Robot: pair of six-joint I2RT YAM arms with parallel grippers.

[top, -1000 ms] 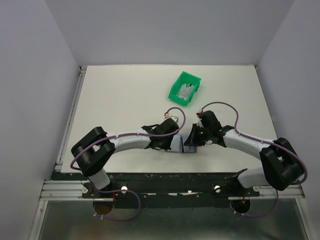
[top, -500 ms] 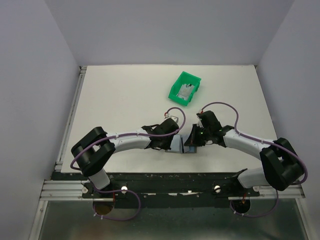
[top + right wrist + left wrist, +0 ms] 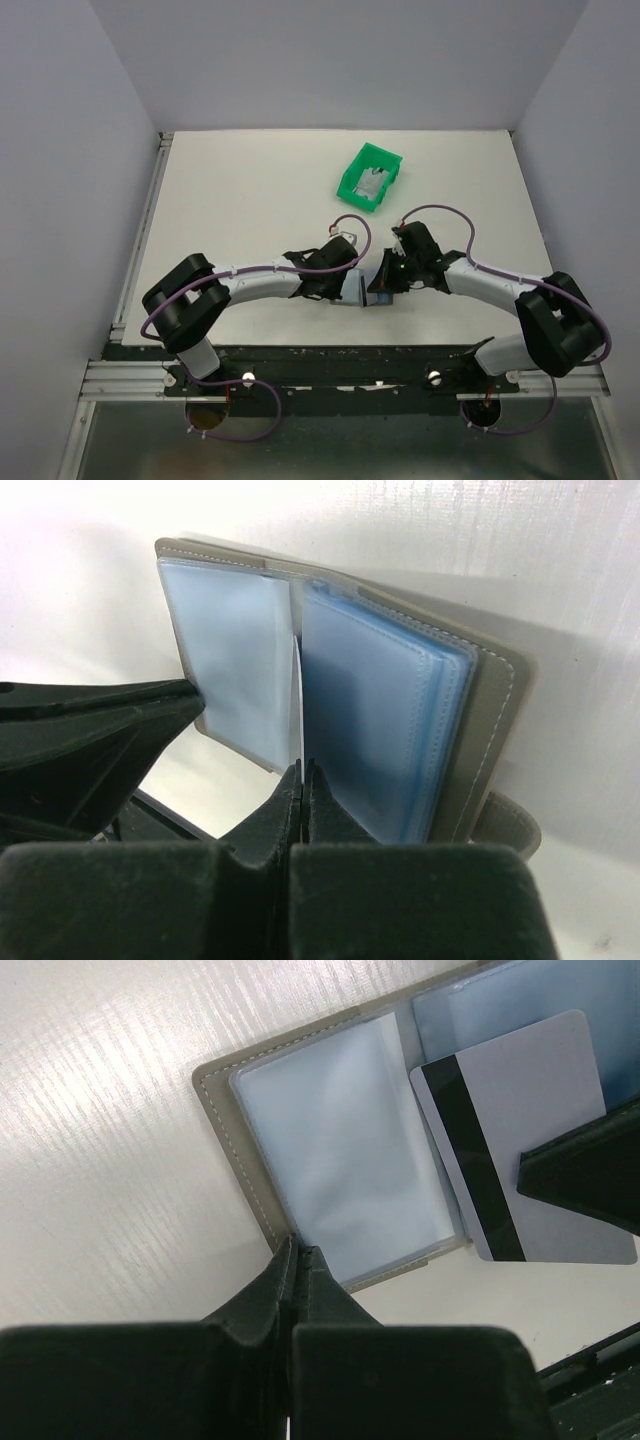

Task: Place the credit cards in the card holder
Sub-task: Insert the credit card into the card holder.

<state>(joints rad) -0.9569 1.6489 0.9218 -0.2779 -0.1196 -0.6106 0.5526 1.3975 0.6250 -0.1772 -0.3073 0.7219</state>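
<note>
The card holder (image 3: 330, 1150) lies open on the table near its front edge, grey-brown outside with light blue sleeves (image 3: 375, 720); from above it shows between the two grippers (image 3: 357, 289). My right gripper (image 3: 303, 768) is shut on a silver-grey credit card (image 3: 520, 1130) with a dark stripe. The card stands edge-on (image 3: 299, 695) at the holder's middle fold, between the sleeves. My left gripper (image 3: 298, 1252) is shut, its tips touching the near edge of the holder's left cover. Another credit card (image 3: 372, 184) lies in the green bin.
The green plastic bin (image 3: 352, 186) sits on the white table behind the grippers, right of centre. Both arms angle inward and meet just ahead of the black front rail (image 3: 340, 358). Grey walls close in the table on three sides.
</note>
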